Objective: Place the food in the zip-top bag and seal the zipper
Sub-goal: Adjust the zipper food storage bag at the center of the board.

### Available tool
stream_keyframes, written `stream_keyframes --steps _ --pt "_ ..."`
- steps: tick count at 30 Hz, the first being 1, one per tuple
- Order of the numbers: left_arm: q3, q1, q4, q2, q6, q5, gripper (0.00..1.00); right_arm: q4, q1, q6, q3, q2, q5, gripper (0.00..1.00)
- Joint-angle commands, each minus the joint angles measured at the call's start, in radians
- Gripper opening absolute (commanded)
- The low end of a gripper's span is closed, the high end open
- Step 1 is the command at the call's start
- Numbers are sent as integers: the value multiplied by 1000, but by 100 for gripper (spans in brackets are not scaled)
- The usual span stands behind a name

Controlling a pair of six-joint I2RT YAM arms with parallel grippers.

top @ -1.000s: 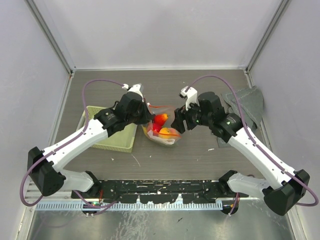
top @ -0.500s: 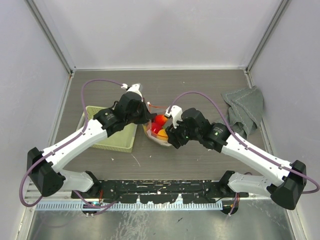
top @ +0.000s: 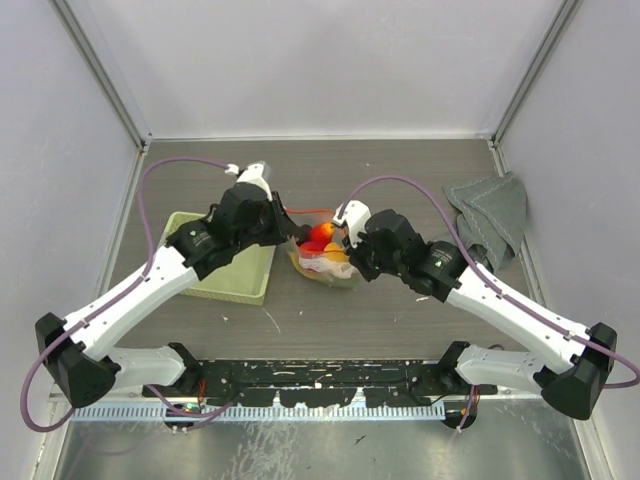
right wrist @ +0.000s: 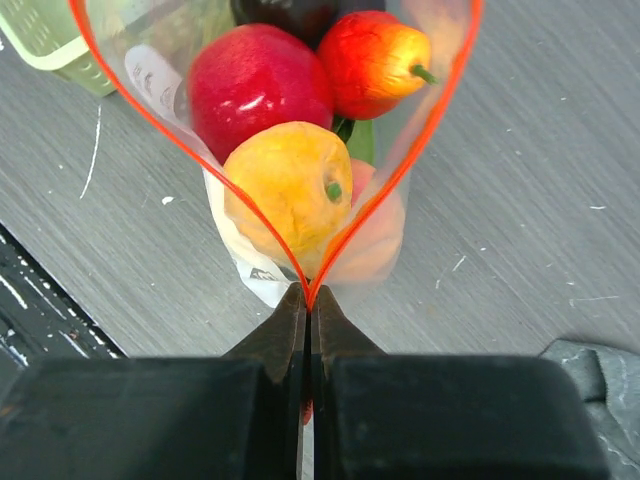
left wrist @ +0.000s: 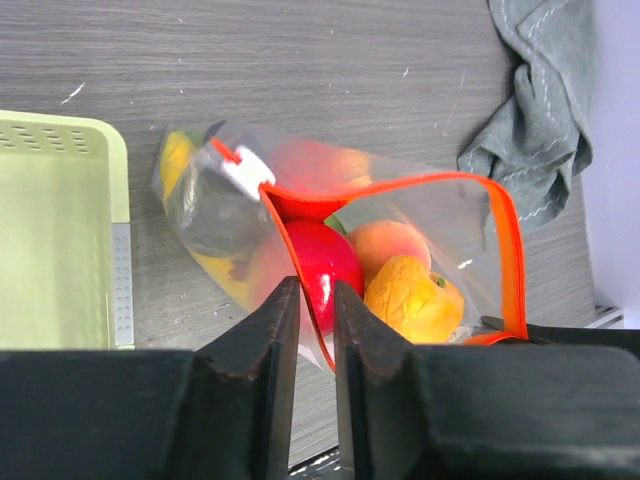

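the right gripper [right wrist: 308, 296] is clamped tight on one end of the zipper [left wrist: 508, 250] of the zip-top bag [top: 325, 265], which sits on the table [top: 400, 170] with the food [right wrist: 285, 185] inside, while the left gripper [left wrist: 316, 292] has its jaws a sliver apart around the strip's other end.

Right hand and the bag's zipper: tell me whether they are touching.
Touching. The right wrist view shows the right hand shut on the zipper, whose two orange sides converge between its fingers.
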Motion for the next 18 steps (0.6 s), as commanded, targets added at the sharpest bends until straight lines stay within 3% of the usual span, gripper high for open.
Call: stream_keyframes --steps 1,8,12,18 --pt "22 37 23 -100 28 -8 28 10 7 -56 89 -36 64 0" --pt "-156 185 139 -246 102 126 54 -48 6 -89 147 -4 103 1" --pt "-283 339 310 -280 123 379 61 -75 6 -113 169 28 143 0" --pt "-497 492 699 -266 122 692 75 -98 6 -131 184 44 150 1"
